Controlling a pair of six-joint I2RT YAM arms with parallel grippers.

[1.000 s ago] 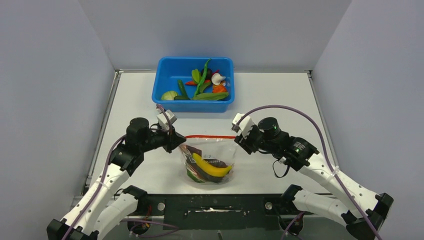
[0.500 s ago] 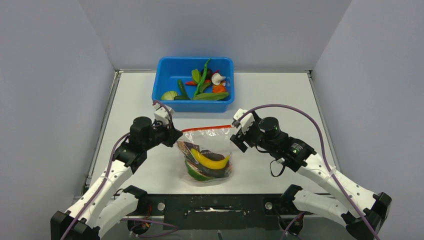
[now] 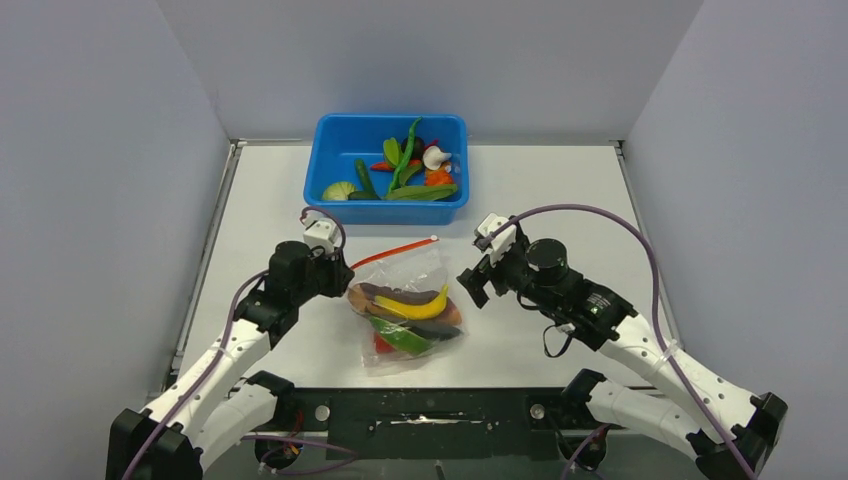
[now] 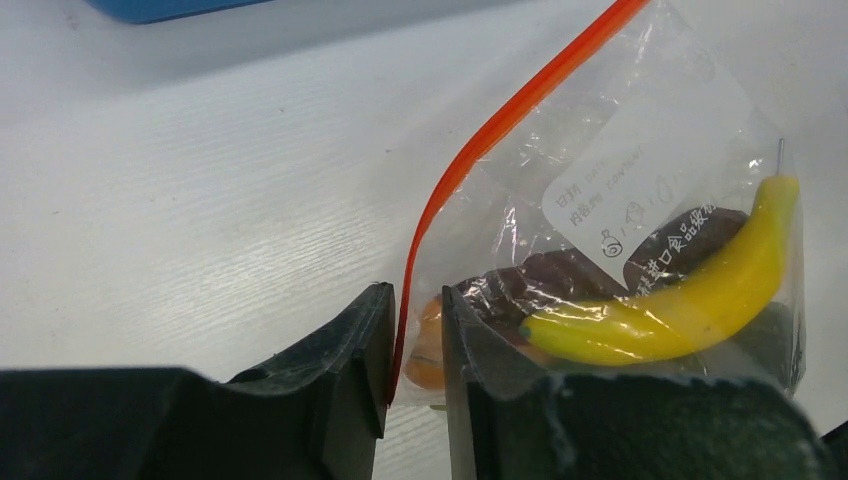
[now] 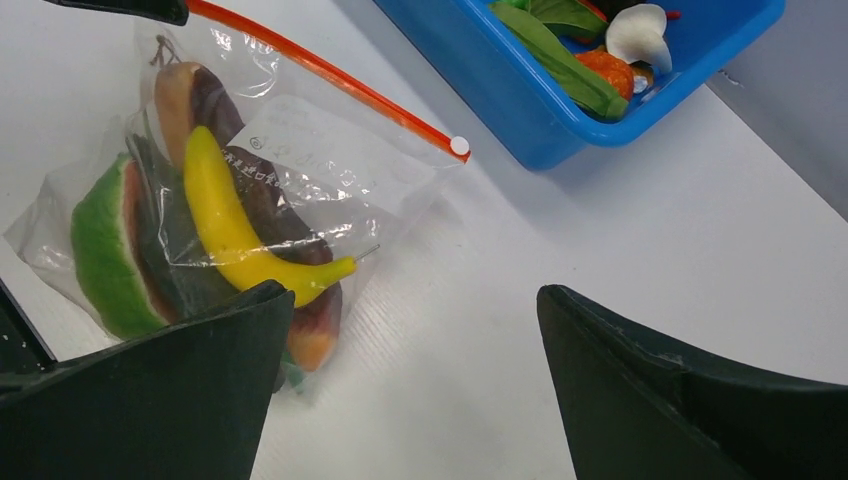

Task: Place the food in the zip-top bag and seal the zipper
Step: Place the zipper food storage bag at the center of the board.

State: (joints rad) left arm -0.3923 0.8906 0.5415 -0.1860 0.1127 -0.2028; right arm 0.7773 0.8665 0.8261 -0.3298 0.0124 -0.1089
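Observation:
The clear zip-top bag (image 3: 408,312) lies on the table between my grippers, with a yellow banana (image 3: 412,305), a green-and-red slice (image 5: 100,250) and dark pieces of food inside. Its red-orange zipper (image 3: 395,251) runs shut along the far edge to a small white slider end (image 5: 459,146). My left gripper (image 3: 343,283) stands narrowly open at the bag's left corner. In the left wrist view the zipper (image 4: 500,130) ends between the left gripper's (image 4: 415,295) fingers, lying against the left one. My right gripper (image 3: 472,283) is wide open just right of the bag and holds nothing.
A blue tub (image 3: 330,135) stands at the back centre and holds more toy food (image 3: 405,165): green pods, a white piece and orange-red bits. In the right wrist view the tub's wall (image 5: 520,120) sits just beyond the slider. Grey walls enclose the table on three sides.
The right gripper opened wide and let go of the zipper's right end. The bag dropped from hanging stretched to lying flat. The left jaws parted slightly.

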